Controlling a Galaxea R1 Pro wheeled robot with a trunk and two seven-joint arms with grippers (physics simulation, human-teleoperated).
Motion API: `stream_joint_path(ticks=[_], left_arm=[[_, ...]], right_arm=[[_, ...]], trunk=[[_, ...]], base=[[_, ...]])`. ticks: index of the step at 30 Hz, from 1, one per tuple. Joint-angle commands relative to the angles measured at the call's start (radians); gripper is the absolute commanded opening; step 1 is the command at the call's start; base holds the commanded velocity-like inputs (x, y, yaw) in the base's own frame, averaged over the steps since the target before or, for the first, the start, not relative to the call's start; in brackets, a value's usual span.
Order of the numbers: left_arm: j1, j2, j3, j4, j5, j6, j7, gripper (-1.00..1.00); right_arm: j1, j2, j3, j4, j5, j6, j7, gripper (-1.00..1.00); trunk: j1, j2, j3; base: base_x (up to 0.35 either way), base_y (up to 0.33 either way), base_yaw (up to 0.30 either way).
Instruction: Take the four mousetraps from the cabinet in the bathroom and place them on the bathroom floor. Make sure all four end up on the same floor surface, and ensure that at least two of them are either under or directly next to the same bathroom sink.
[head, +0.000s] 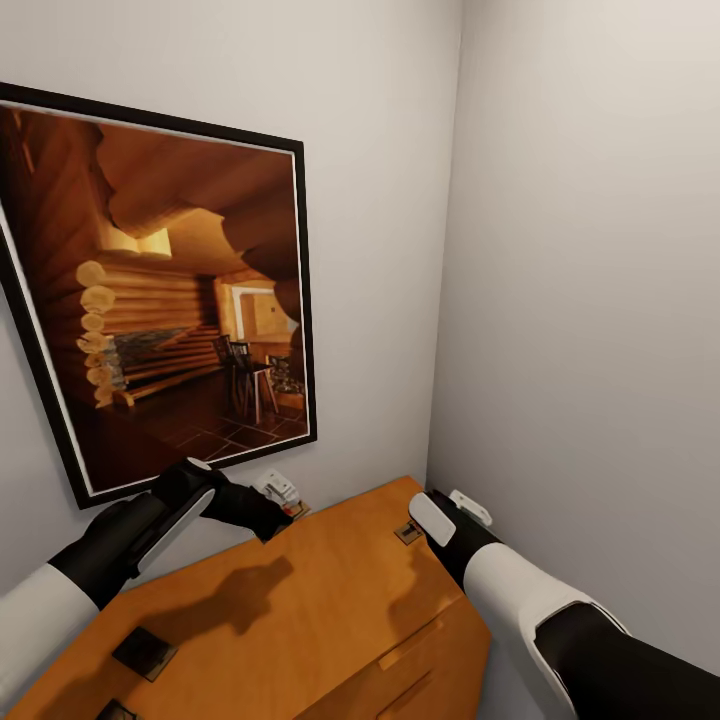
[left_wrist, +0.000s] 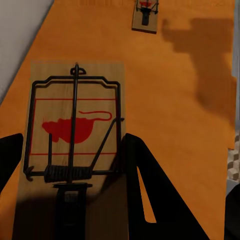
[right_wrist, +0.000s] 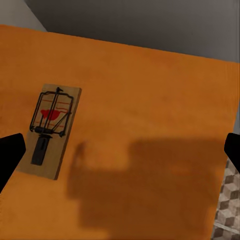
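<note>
Orange-brown wood everywhere: cabinet (head: 330, 600) top tucked into the corner under a big framed cabin picture (head: 160, 300). Left gripper (head: 285, 500) parked at the back edge by the wall, fingers closed on either side of a mousetrap (left_wrist: 75, 135) held up above the top, wire bar and red mouse print clear up close. Fingers (left_wrist: 145, 190) flanking it, squeezed on. Second trap (left_wrist: 145, 17) further along the same top, toward the shadow of the other arm. Right gripper (head: 470, 505) hovering over the far right corner, wide open, dark fingertips (right_wrist: 10, 155) at both edges of its wrist view, trap (right_wrist: 50, 130) flat below and off to one side, untouched. Two more dark traps (head: 145, 652) near the front left edge in the head view. Cube-pattern floor tiles (right_wrist: 227, 205) peeking past the cabinet edge.
</note>
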Motion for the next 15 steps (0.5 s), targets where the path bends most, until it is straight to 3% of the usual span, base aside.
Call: stream_joint_path(ticks=[1, 9, 15], left_arm=[[-0.001, -0.005, 0.004, 0.0, -0.001, 0.002, 0.005, -1.0], [-0.001, -0.039, 0.009, 0.004, -0.002, 0.001, 0.018, -1.0], [-0.001, -0.045, 0.008, 0.006, -0.002, 0.001, 0.021, -1.0]], right_arm=[[-0.001, 0.0, 0.004, 0.0, 0.003, 0.01, -0.005, 1.0], [0.0, 0.0, 0.008, 0.001, 0.002, 0.009, -0.004, 1.0], [-0.001, 0.0, 0.009, 0.0, 0.002, 0.009, -0.004, 1.0]], trunk=[[0.0, -0.001, -0.001], [0.0, -0.001, -0.001], [0.0, -0.001, -0.001]], base=[[0.0, 0.0, 0.0], [0.0, 0.0, 0.0], [0.0, 0.0, 0.0]])
